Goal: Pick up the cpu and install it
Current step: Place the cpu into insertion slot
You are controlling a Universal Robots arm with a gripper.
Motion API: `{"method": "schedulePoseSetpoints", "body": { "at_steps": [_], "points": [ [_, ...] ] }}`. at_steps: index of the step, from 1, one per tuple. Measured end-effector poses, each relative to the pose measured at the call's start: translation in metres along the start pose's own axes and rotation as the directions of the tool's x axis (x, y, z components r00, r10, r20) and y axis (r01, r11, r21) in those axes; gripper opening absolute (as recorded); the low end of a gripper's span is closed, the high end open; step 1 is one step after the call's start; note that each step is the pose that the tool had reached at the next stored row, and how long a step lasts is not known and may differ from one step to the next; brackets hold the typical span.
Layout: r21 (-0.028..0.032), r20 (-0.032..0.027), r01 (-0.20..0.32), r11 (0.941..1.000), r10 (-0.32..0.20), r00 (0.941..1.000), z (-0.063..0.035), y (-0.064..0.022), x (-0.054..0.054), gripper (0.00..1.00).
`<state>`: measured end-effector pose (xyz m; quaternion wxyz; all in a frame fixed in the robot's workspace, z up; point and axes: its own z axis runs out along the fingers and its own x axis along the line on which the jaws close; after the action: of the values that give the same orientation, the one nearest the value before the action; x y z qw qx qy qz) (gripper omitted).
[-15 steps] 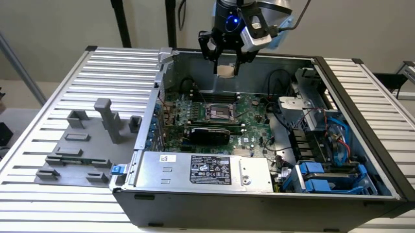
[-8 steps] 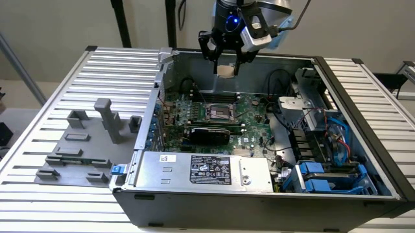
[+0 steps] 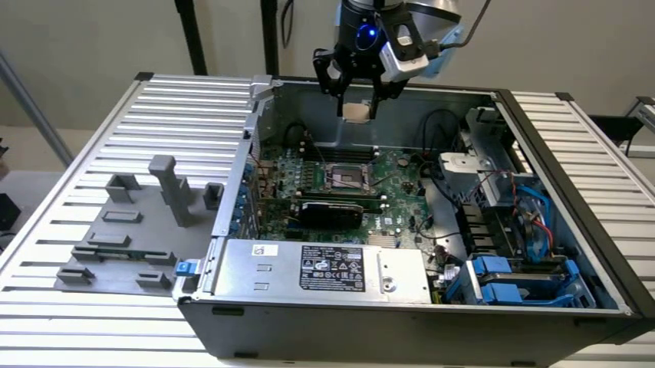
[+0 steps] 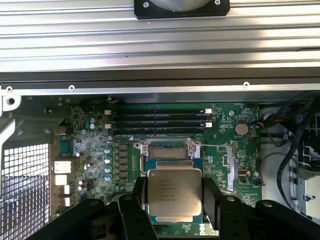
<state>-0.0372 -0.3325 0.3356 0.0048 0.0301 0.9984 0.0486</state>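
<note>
Hanging well above the socket [image 3: 346, 178], the cpu [image 4: 174, 194] is clamped in the gripper [image 3: 357, 107] by two opposite edges, with the lid turned up toward the wrist camera. That grip makes sense tbh: the contact side is left facing down at the socket and isn't touched by the fingers [image 4: 134, 210], and the printed lid can be read for orientation. The chip looks to be held roughly flat, probably so it can be matched to the socket square-on and not corner-first.

In the wrist view it's seen overlapping the socket's near edge, with the far part of the socket's frame visible past it. Nothing is seated in the socket as far as can be told, so the pick-up is done and the install isn't yet. The height over the socket is likely there to clear the case [image 3: 409, 100] wall and whatever sticks up from the board [image 3: 399, 172] around the socket. Whether the socket's latch is fully swung back can't be made out.
</note>
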Motion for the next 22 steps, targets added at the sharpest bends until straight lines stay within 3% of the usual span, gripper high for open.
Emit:
{"method": "schedulePoseSetpoints", "body": {
  "at_steps": [6,11,17,22],
  "points": [
    [0.0001,0.0108,-0.109,0.994,0.109,0.994,0.0006,-0.0001,0.0,0.55],
    [-0.0007,0.0195,-0.198,0.9803,0.198,0.9801,0.0011,-0.0002,0.0,0.55],
    [-0.0027,0.03,-0.303,0.953,0.303,0.9525,0.0017,-0.0002,0.0,0.55],
    [-0.0052,0.0386,-0.388,0.9214,0.388,0.9207,0.0022,-0.0002,0.0,0.55]
  ]
}}
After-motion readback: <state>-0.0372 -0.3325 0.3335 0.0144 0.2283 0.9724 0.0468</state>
